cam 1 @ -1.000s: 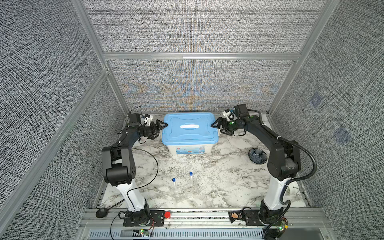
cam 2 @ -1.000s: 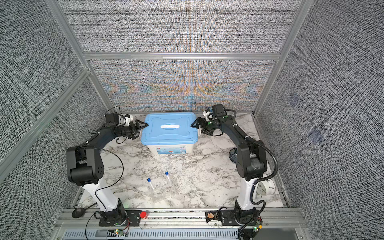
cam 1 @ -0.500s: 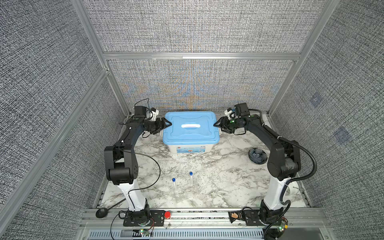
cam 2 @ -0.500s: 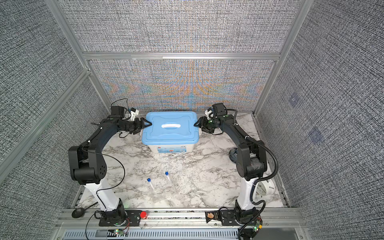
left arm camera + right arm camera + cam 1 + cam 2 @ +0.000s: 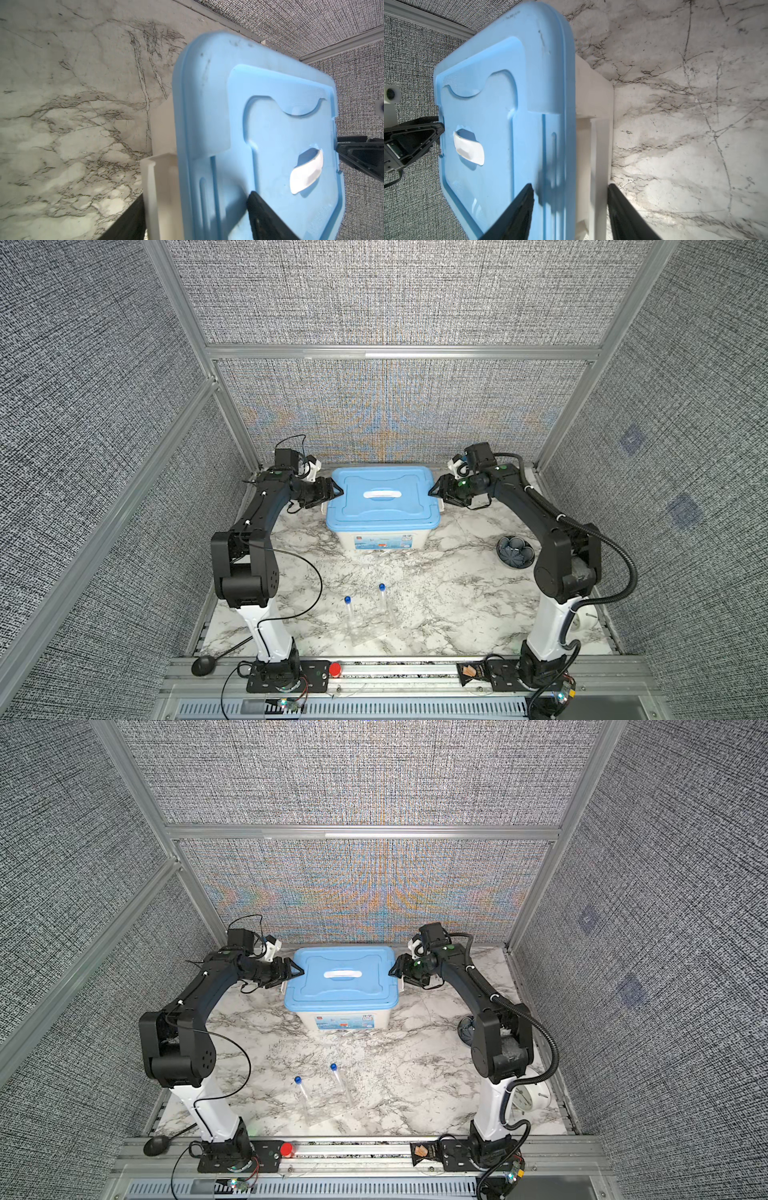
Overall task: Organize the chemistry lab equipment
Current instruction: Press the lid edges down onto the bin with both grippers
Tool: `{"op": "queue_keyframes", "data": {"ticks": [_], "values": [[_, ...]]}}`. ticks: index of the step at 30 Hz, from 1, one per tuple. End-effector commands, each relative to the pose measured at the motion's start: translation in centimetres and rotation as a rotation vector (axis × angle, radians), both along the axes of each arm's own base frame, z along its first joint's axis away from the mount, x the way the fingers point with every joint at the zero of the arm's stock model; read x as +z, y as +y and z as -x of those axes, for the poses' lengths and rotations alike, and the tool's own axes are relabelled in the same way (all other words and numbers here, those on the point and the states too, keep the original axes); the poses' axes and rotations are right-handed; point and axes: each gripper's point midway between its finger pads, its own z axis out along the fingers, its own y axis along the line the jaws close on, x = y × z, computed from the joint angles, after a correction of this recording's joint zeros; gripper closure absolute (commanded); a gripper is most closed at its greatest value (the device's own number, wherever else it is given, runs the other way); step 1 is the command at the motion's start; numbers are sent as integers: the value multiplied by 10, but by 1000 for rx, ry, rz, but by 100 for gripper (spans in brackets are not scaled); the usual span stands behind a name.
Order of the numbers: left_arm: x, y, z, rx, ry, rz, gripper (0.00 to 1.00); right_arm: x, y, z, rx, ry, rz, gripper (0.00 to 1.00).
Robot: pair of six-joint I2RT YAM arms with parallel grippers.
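My left gripper (image 5: 337, 492) sits at one short end of the smooth, round-cornered blue lid (image 5: 382, 514), and my right gripper (image 5: 432, 491) sits at the opposite end. In each wrist view one black finger lies over the lid's glossy top and its partner sits outside the white plastic latch (image 5: 598, 145), so the jaws stand apart astride the rim. I cannot tell whether either one is pinching. The lid caps a white box (image 5: 380, 540) at the back of the veined marble table (image 5: 457, 593) and has a white handle (image 5: 381, 494) in its middle. The nearer tube (image 5: 350, 616) and farther tube (image 5: 386, 605), slim clear cylinders, lie flat near the front centre, side by side but apart. Their long axes run front to back, blue caps pointing toward the box
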Motion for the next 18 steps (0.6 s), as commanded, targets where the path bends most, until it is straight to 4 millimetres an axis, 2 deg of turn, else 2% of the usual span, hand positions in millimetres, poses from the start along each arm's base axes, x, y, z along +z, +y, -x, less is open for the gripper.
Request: {"op": "queue_keyframes", "data": {"ticks": [1,9,18], "values": [[8,-1,1,-2,-16,-10,27,6,3,8,29,2,-1,41],[11,6,5,24,0,-65,32,15,4,13,66,-45,42,41],[17,2,9,15,4,-98,37,11,9,16,88,-45,70,42]]}}
